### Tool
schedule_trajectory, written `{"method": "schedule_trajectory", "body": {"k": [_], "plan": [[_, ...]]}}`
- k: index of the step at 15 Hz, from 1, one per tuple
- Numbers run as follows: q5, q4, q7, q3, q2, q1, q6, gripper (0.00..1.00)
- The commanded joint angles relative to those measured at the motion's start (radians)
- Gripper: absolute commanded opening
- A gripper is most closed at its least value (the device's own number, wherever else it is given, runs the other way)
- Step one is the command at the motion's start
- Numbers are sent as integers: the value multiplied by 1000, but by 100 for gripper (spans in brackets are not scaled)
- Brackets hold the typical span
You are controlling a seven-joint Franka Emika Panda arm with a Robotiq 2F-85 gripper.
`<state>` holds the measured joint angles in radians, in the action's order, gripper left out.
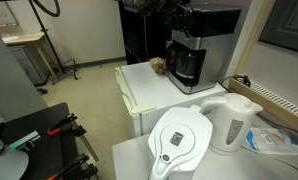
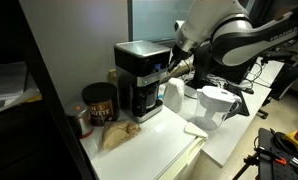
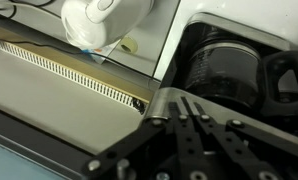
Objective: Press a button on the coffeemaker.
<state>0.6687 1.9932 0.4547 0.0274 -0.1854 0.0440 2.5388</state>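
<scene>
Wrist view is showing the gripper (image 3: 176, 97) coming in from the bottom edge, its black fingers (image 3: 185, 125) looking drawn together with no gap that I can make out, nothing held between them. Just past the tips, the coffeemaker (image 3: 229, 60) is filling the upper right of that picture, its dark glass carafe (image 3: 221, 72) sitting in the lower bay with the handle turned to the right. I am seeing the white kettle (image 3: 97, 18) at the top of the same view, and a pale slatted strip (image 3: 69, 75) running diagonally below it. In both exterior views the coffeemaker (image 1: 194, 50) (image 2: 141, 78) is standing upright at the back of a white counter (image 1: 154, 90), near the wall. In an exterior view the arm (image 2: 229, 30) is reaching down from the upper right, and the gripper (image 2: 175, 68) is hanging right at the machine's upper front corner; whether it is touching I cannot tell. A brown canister (image 2: 99, 102) is standing just beside the machine on its far side from the arm, with a crumpled paper bag (image 2: 117, 135) lying in front of it. The kettle (image 1: 234, 120) and a white filter pitcher (image 1: 179, 140) are sitting on a neighbouring surface, apart from the coffeemaker.
</scene>
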Motion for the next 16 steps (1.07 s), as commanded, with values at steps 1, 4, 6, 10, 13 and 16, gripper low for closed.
{"method": "schedule_trajectory", "body": {"k": [1,4,6,10,13,16], "plan": [[16,-55,24,-34,-51,34,13,3],[15,-74,20,-46,-71,46,12,3],[22,-76,22,-52,-70,51,18,3],[23,-43,13,-54,-38,56,22,3],[31,32,-22,-45,32,64,-1,2],[82,120,-39,-36,118,69,5,2]]}}
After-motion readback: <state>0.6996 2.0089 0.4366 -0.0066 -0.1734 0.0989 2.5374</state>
